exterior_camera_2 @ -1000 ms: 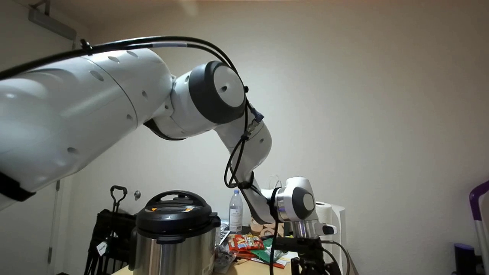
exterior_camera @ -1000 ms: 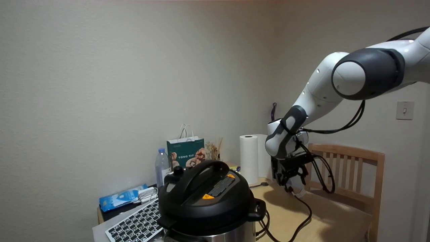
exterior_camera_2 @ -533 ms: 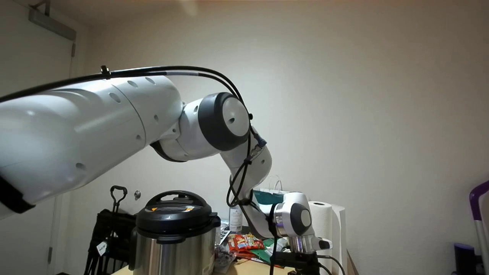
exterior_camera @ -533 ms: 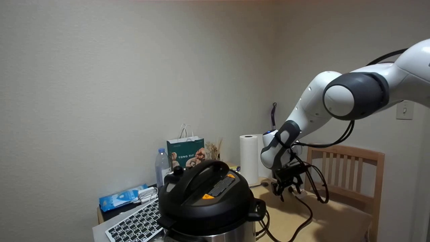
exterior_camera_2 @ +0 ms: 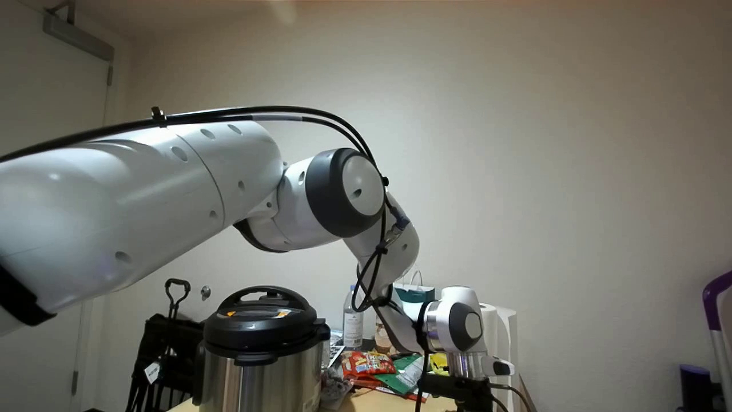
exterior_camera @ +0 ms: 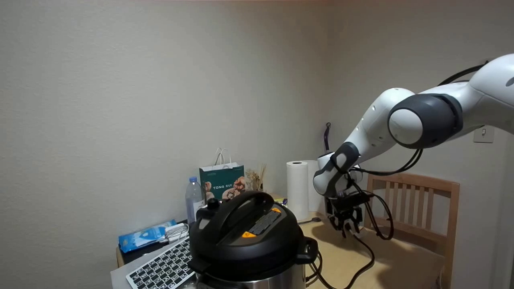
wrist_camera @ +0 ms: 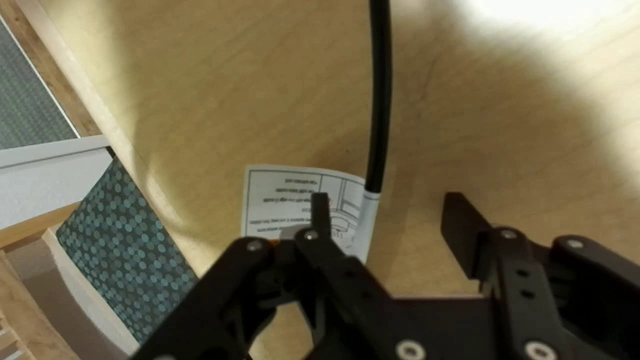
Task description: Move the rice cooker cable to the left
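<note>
Power cord lies on the tabletop beside the rice cooker and, well apart from it, appears between the spread fingers of the gripper, which may, since the printed paper label wraps so near, catch only this and slide off.

Rice cooker: shown at bottom centre in an exterior view.
Cable: led across the table, right of the cooker.
Gripper: seen low in the wrist view, cable between its fingers.
Keyboard: seen at lower left.
Bag: set behind the cooker, between bottle and paper roll.
Chair: seen at right.
</note>
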`<state>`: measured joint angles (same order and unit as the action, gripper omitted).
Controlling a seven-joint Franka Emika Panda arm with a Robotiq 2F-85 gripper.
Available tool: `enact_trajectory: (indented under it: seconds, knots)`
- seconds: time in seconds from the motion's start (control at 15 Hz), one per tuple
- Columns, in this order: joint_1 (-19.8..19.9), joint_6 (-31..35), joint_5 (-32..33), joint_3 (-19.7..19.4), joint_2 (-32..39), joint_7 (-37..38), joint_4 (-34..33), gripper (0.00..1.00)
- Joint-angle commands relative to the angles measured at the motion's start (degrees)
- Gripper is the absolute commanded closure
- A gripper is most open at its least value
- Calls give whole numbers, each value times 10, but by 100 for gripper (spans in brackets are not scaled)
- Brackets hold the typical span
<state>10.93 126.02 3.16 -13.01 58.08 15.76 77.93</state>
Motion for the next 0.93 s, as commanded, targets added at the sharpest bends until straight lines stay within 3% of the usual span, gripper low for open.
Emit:
enact_trajectory:
  seconds: [0.0, 0.27, 0.4, 0.47, 0.53, 0.6, 0.73, 0.8, 0.87]
  knots:
    - [33, -17, -40, 21, 0, -18, -19, 66]
    - [71, -24, -92, 52, 1, -43, -26, 90]
    - [83, -22, -112, 60, 3, -51, -28, 93]
    - [90, -22, -120, 64, 3, -57, -26, 76]
    - [91, -19, -124, 64, 6, -58, -28, 72]
    - [92, -18, -127, 62, 6, -55, -26, 56]
    - [97, -16, -134, 64, 7, -56, -27, 45]
    - [96, -16, -136, 62, 10, -51, -31, 45]
    - [97, -21, -139, 64, 12, -54, -34, 84]
